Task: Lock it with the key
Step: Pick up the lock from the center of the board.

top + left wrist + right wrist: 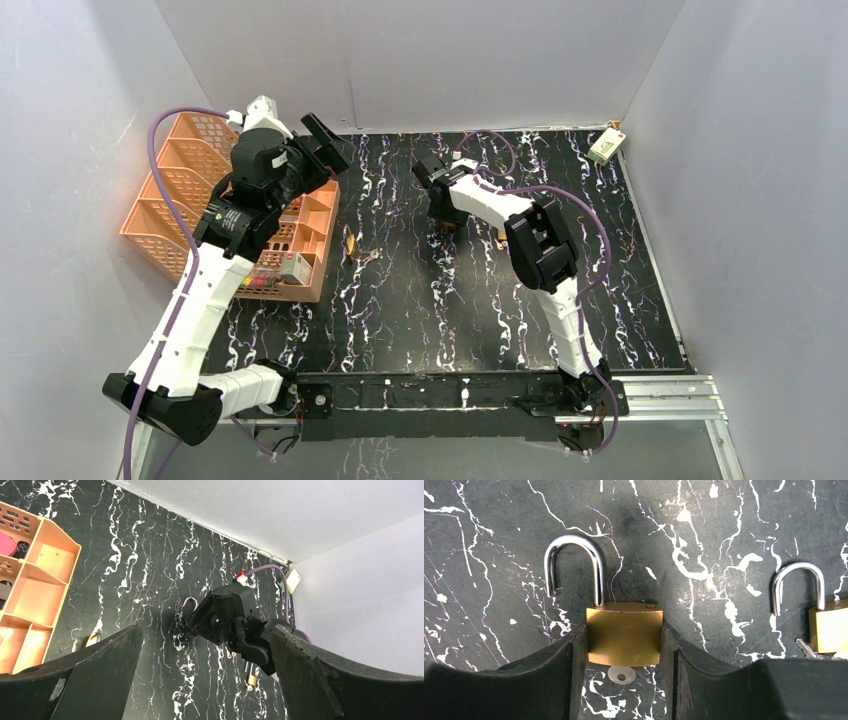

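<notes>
The left hand (205,632) is seen with its fingers spread wide. Between them, the right hand (196,625) is lowered onto the worktop (140,580) at a padlock (189,603). An orange tray (50,560) is seen at left.

The padlock (624,635) lies flat on the dark, white-veined surface (724,540), its brass body pinched between the two fingers of my right hand (624,630), one finger touching each side. Its chrome shackle (574,560) points to 12 o'clock and stands open: one leg is seated in the body's top edge, while the other, at 9 o'clock of it, ends free above the surface, clear of the body. The key (621,675) sits at 6 o'clock of the body, and only its round silver head with a small hole shows below the bottom edge.
</notes>
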You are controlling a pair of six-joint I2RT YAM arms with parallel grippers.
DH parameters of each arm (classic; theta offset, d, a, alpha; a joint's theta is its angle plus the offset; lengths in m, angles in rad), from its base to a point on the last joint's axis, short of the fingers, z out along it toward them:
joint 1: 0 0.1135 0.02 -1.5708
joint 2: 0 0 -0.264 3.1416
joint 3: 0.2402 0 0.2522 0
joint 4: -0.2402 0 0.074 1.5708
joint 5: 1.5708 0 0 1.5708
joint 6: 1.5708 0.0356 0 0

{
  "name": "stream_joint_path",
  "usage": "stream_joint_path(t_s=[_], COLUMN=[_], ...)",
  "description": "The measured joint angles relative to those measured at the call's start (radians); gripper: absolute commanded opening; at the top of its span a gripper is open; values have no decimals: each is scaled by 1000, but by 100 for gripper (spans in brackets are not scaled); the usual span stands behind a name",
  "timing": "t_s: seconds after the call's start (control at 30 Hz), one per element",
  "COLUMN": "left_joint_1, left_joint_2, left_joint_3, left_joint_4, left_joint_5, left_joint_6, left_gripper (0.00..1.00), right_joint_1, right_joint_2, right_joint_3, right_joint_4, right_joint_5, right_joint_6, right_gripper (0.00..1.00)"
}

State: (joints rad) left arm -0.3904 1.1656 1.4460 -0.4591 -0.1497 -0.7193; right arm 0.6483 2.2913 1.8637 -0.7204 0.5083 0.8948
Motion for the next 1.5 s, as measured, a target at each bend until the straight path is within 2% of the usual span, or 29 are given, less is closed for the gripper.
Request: stream_joint_path(t_s=[0.27,0.37,0.5,0.53,0.57,0.63,0.83,0.97,1.27,1.33,1.5], left_joint_1=[0,0,0,1,1,4,7,7,14,17,25], left_joint_2=[-2,-5,-11,-49,-61,-95,-93,-28,151,185,246], left_joint_3=[-7,-33,-95,-176,-193,-228,-203,-146,-3,9,50], left_joint_4=[13,17,60,114,129,172,151,67,-86,-105,-154], left_joint_5=[1,0,19,83,109,230,656,830,977,998,1052], left_joint_6=[2,22,125,230,264,367,608,695,735,734,707], left_gripper=[98,98,98,98,98,98,98,98,98,94,77], right_joint_1=[-1,-6,-14,-15,-12,-8,1,4,4,4,4], right_joint_2=[-36,-108,-239,-264,-339,-397,-608,-712,-771,-780,-832], right_joint_3=[-60,-170,-357,-388,-434,-448,-464,-464,-446,-438,-437], right_joint_4=[52,122,212,221,228,244,220,191,86,68,50], right_joint_5=[-33,-124,-341,-406,-620,-764,-977,-1037,-1100,-1099,-1080], right_joint_6=[-69,-178,-356,-401,-537,-623,-768,-829,-925,-940,-962], right_gripper=[0,0,0,0,0,0,0,0,0,0,0])
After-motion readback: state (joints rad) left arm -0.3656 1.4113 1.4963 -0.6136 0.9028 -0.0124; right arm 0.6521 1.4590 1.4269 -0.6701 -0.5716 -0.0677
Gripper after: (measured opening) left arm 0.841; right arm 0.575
